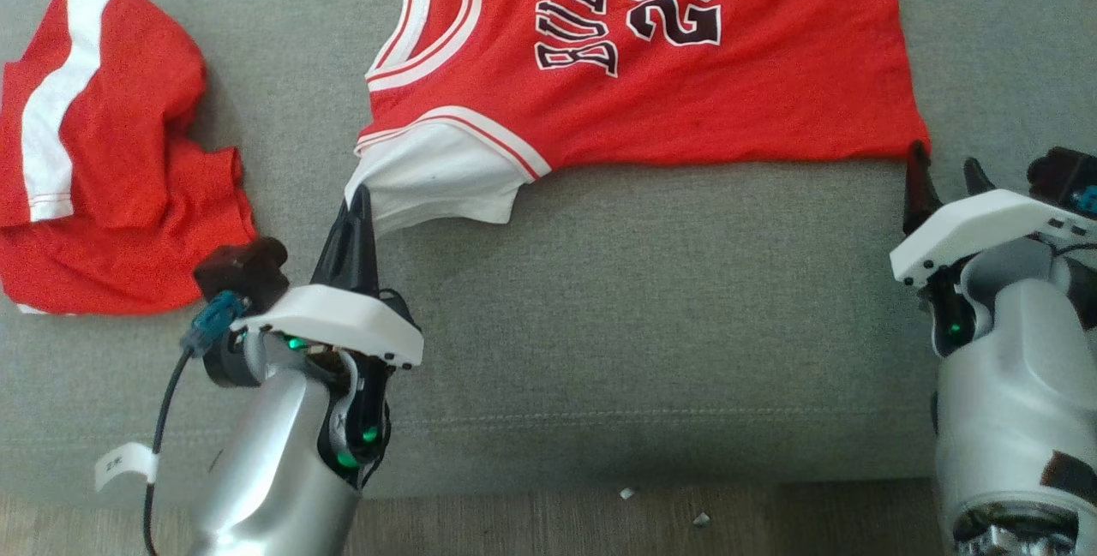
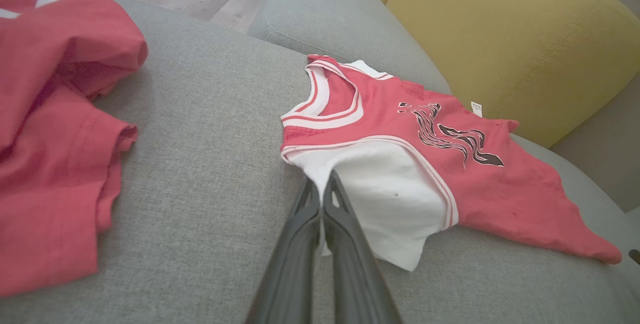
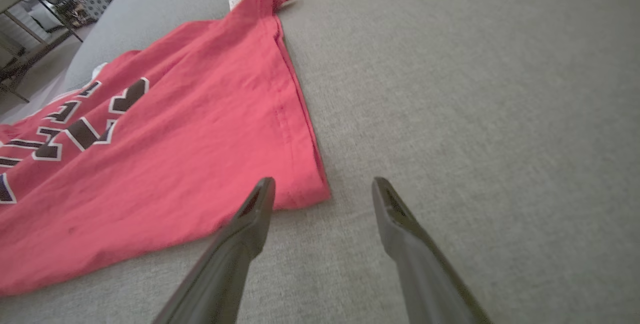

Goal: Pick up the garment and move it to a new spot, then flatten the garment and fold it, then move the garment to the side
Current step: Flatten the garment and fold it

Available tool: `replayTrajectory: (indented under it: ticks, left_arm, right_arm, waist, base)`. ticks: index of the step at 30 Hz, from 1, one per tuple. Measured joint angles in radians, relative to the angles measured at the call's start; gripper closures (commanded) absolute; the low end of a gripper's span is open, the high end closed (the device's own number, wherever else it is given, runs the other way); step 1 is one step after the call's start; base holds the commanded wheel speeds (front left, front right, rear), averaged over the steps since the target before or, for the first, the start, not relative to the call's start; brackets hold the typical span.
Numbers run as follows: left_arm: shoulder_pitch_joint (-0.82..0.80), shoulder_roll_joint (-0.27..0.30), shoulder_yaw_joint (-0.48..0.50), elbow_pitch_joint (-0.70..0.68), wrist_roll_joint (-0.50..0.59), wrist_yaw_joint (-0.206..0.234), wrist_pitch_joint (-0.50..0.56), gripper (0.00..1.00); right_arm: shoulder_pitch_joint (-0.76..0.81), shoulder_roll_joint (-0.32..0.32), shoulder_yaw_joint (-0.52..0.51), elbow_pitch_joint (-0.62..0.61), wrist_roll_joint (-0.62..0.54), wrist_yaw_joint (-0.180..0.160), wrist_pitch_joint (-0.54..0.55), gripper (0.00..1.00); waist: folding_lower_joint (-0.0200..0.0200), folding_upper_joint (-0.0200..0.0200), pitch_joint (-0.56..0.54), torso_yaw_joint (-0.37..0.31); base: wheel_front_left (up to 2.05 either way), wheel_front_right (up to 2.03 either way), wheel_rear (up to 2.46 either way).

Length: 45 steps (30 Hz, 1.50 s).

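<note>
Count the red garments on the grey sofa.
2: a Bulls jersey spread mid-cushion, and a crumpled red-and-white garment at the robot's left. Others may lie outside view.

The jersey (image 1: 686,110) runs off the head view's top edge, lettering clipped; the red shirt (image 1: 128,153) is cut at the left; the tag (image 2: 476,109) is unreadable.

Red jersey (image 1: 686,102) (white sleeve) flat on couch (image 1: 686,325)

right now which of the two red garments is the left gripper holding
The spread-out jersey printed 23, pinched at its white sleeve by the shut left gripper. The crumpled white-striped garment lies apart, untouched.
</note>
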Motion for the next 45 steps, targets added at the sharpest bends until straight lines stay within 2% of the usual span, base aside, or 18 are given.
replayTrajectory:
  ticks: [13,24,25,26,27,33,39,45]
  left_arm:
    - [-0.009,-0.001,-0.008,-0.004,0.002,-0.005,-0.002,1.00]
    - [-0.017,-0.001,-0.020,-0.007,0.008,-0.013,-0.002,1.00]
    - [-0.017,-0.001,-0.021,-0.007,0.008,-0.013,-0.002,1.00]
    - [-0.017,-0.002,-0.023,-0.006,0.008,-0.013,-0.003,1.00]
    - [-0.017,-0.002,-0.023,-0.004,0.008,-0.013,-0.009,1.00]
    - [-0.017,-0.003,-0.016,-0.003,0.007,-0.013,-0.009,1.00]
    - [-0.016,-0.002,0.019,-0.047,-0.043,-0.036,-0.009,1.00]
    - [-0.046,0.023,0.067,-0.183,-0.110,-0.054,0.039,1.00]
  right_arm:
    - [-0.094,-0.001,-0.091,0.161,-0.091,0.000,-0.035,0.00]
    - [-0.149,-0.002,-0.174,0.228,-0.154,0.000,-0.070,0.00]
    - [-0.155,-0.004,-0.176,0.238,-0.157,0.000,-0.069,0.21]
    - [-0.160,-0.006,-0.175,0.249,-0.157,0.000,-0.069,0.82]
    - [-0.166,-0.008,-0.167,0.263,-0.156,0.000,-0.071,1.00]
    - [-0.208,-0.006,-0.047,0.360,-0.091,0.000,-0.127,1.00]
    - [-0.220,-0.020,0.071,0.356,-0.089,0.000,-0.196,1.00]
    - [-0.290,-0.033,0.226,0.330,-0.026,0.000,-0.220,1.00]
  waist:
    - [0.0000,0.0000,0.016,0.006]
    - [0.0000,0.0000,0.038,0.022]
    - [0.0000,0.0000,0.038,0.024]
    - [0.0000,0.0000,0.037,0.026]
    - [0.0000,0.0000,0.035,0.027]
    - [0.0000,0.0000,0.012,0.024]
    - [0.0000,0.0000,-0.034,-0.004]
    - [0.0000,0.0000,-0.096,-0.033]
  base:
    - [0.00,0.00,0.00]
    - [0.00,0.00,0.00]
    - [0.00,0.00,0.00]
    - [0.00,0.00,0.00]
    - [0.00,0.00,0.00]
    - [0.00,0.00,0.00]
    - [0.00,0.00,0.00]
    - [0.00,0.00,0.00]
